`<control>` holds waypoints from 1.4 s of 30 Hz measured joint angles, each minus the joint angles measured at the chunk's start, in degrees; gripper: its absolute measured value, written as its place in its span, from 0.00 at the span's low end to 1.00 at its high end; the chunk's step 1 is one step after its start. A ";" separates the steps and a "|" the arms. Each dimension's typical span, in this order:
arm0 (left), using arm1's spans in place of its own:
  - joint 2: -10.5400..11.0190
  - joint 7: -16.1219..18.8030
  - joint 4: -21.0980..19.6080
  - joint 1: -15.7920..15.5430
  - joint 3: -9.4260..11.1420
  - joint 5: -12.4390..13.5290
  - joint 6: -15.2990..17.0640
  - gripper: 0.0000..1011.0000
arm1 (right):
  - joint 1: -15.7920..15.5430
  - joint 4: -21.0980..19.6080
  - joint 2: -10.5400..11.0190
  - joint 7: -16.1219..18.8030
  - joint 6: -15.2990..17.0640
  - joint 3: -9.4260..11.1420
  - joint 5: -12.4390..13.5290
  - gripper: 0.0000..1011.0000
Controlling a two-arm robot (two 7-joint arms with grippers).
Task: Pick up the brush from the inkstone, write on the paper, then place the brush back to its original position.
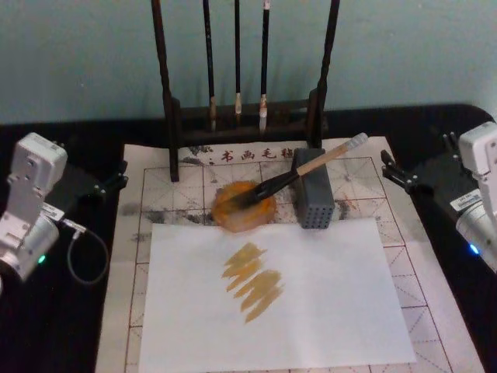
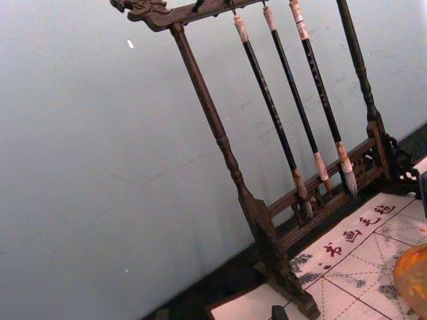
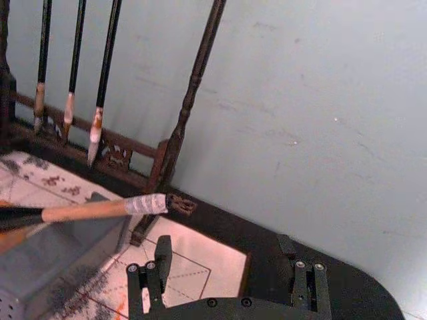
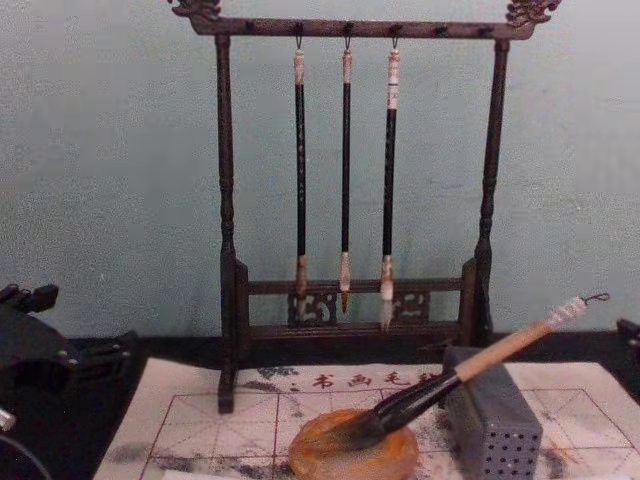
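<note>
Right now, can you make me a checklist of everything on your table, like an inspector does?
Surface: black table, with the gridded paper spread across it.
Job's things: the brush lies with its bristles in the inkstone and its handle propped on the grey block. A plain white sheet on the paper bears ochre strokes.
Clutter: wooden rack with three thin brushes hanging.
Grippers: left gripper beside the paper's left edge. Right gripper open, holding nothing, beside the right edge.
Cables: one grey cable loops by the left arm.
Surroundings: pale teal wall; nothing else seen.
</note>
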 joint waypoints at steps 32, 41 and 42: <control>0.00 0.00 0.00 0.00 0.00 0.00 0.00 0.99 | -3.89 2.02 -10.67 20.38 5.00 11.97 32.08 0.99; 0.00 0.00 0.00 0.00 0.00 0.00 0.00 0.99 | -1.73 6.26 -13.00 25.53 9.74 12.61 40.45 0.99; 0.00 0.00 0.00 0.00 0.00 0.00 0.00 0.99 | -1.51 6.72 -13.17 25.90 10.14 12.57 41.12 0.99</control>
